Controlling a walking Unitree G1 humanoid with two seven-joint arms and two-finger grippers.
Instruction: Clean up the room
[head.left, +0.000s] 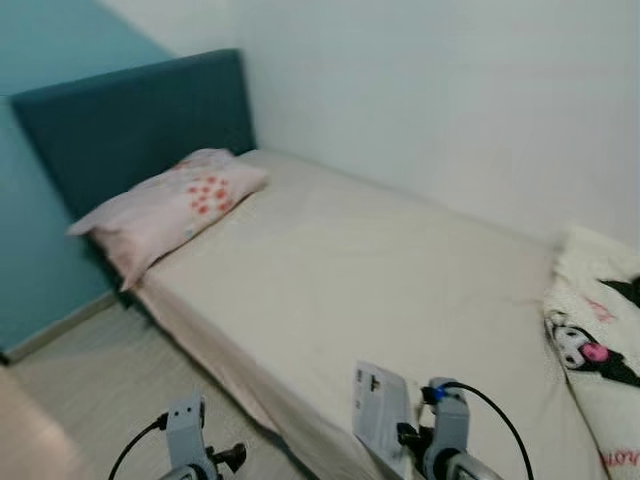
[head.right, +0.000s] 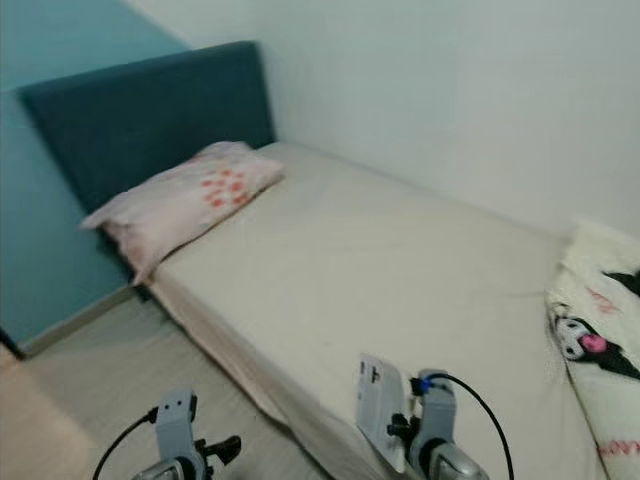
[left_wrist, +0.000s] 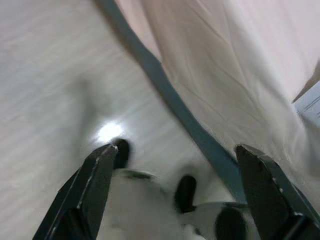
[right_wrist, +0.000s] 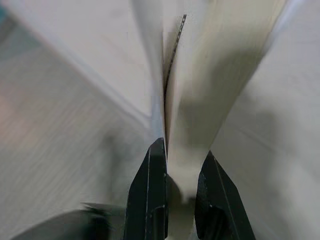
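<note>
Beige sheeting covers the bed (head.left: 380, 280), which runs along a white wall (head.left: 450, 90) to a dark teal headboard (head.left: 130, 120). A pink pillow (head.left: 175, 205) with red spots lies at the head end, and a cream blanket (head.left: 600, 340) with a cartoon print is bunched at the foot end. Low in the head view, the right gripper (head.left: 405, 432) holds a flat white book (head.left: 380, 405) upright above the near edge of the bed. The left arm sits low over the pale floor (head.left: 90, 380) beside the bed.

From the left wrist, the left gripper (left_wrist: 182, 175) is spread wide with nothing between its fingers (left_wrist: 95, 180), above the floor and the hanging edge of the sheet.

From the right wrist, the right gripper's fingers (right_wrist: 150, 185) are clamped on the book, its page edges facing the camera (right_wrist: 200, 100); the view is blurred.
</note>
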